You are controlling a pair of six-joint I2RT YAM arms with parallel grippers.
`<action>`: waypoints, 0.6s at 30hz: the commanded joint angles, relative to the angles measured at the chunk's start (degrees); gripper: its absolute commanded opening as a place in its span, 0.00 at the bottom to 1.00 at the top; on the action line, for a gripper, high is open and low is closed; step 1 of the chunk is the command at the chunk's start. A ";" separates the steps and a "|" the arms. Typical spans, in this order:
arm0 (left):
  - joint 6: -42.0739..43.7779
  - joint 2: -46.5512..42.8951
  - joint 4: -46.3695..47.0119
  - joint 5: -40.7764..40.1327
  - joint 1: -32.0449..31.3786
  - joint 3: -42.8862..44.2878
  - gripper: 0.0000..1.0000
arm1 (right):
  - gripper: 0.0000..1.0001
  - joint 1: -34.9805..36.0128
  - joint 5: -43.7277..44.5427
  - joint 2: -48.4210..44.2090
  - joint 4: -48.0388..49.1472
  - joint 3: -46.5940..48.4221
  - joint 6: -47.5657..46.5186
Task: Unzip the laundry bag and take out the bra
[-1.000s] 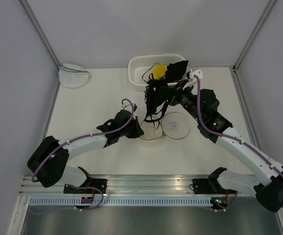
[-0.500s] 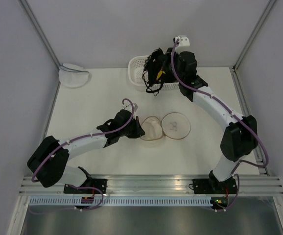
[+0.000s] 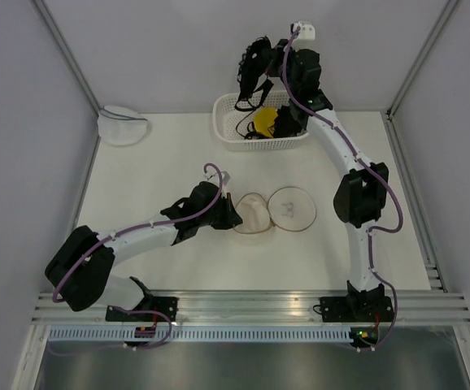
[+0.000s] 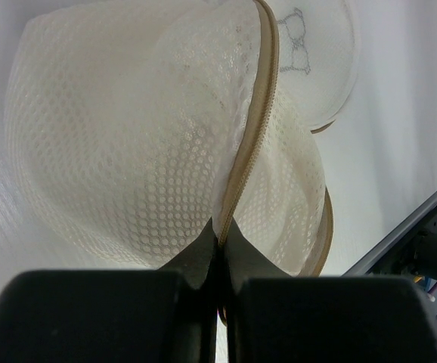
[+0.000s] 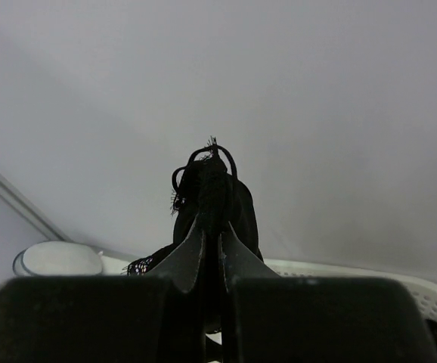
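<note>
The right gripper (image 5: 212, 227) clamps the bra (image 5: 214, 189) — it dangles lengthwise above the basket (image 3: 225, 135). The left gripper (image 4: 220, 243) pinches the laundry bag (image 4: 128, 151)

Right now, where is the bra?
In the top view, the bra hangs from the right gripper, held above the white basket at the table's far edge.

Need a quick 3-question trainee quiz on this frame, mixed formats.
1. Fill in: the left gripper is shut on the tan ____ of the laundry bag.
2. True or false: the bra is inside the bag.
3. The right gripper holds the bra above: A) the white basket B) the bag C) the left gripper.
Key: 1 rim; 2 false; 3 A.
</note>
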 commanded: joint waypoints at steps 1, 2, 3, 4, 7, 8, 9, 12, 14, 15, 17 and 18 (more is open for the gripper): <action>-1.34 -1.39 2.46 0.84 0.09 0.05 0.02 | 0.01 -0.50 1.55 7.28 -3.20 9.37 0.80; -1.42 -1.39 2.46 0.84 0.01 -0.04 0.02 | 0.00 -0.50 2.07 8.61 -4.26 10.26 0.98; -1.42 -1.39 2.55 0.84 0.01 -0.04 0.02 | 0.00 -0.58 2.08 9.67 -5.23 10.36 1.24; -1.51 -1.39 2.55 0.75 0.09 -0.04 0.02 | 0.00 -0.58 2.34 11.25 -5.58 9.66 1.68; -1.60 -1.39 2.64 0.84 0.09 -0.04 0.02 | 0.01 -0.58 3.66 13.54 -7.52 7.39 1.95; -1.60 -1.30 2.64 0.84 0.01 -0.04 0.02 | 0.02 -0.67 4.10 13.98 -8.74 6.94 1.95; -1.60 -1.30 2.64 0.75 0.09 -0.04 0.02 | 0.07 -0.67 5.06 14.42 -9.01 6.76 1.86; -1.60 -1.30 2.64 0.66 0.01 -0.13 0.02 | 0.48 -0.93 6.73 14.78 -13.14 6.41 1.68; -1.69 -1.21 2.64 0.49 0.01 -0.04 0.02 | 0.60 -1.11 8.13 12.68 -13.15 4.31 0.90; -1.69 -1.30 2.72 0.40 0.01 -0.04 0.02 | 0.73 -1.20 10.67 11.37 -12.62 2.90 0.37; -1.69 -1.21 2.81 0.40 0.09 -0.04 0.02 | 0.85 -1.20 13.66 6.10 -10.18 -2.71 -0.77; -1.69 -1.13 2.90 0.31 0.01 0.05 0.02 | 0.98 -1.20 15.68 3.82 -9.64 -5.43 -1.82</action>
